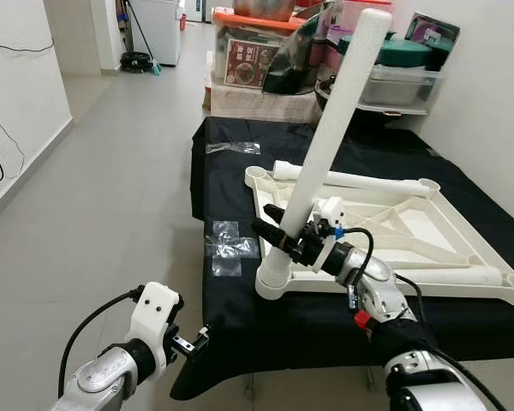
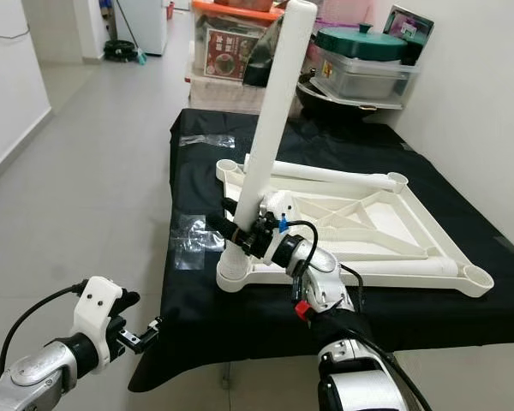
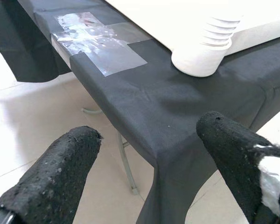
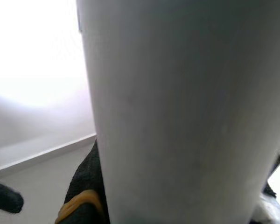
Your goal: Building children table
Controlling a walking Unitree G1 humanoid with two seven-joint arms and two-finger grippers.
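- On the black-draped table (image 1: pixel 240 325), near its front edge, one white upturned children's tabletop (image 1: pixel 428 231) lies flat.
- One white table leg (image 1: pixel 330 137) stands tilted in the tabletop's front-left corner socket.
- Right gripper (image 1: pixel 278 233), arm reaching forward, is clamped around the leg's lower part.
- Left gripper (image 3: pixel 149 158) hangs low before the table's front-left corner, fingers apart, empty.

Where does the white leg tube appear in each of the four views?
Left eye: the leg leans up from the near-left corner socket, right gripper on it.
Right eye: same, centre-left.
Left wrist: just its ribbed foot in the socket.
Right wrist: close-up.
Shared landmark: that socket.
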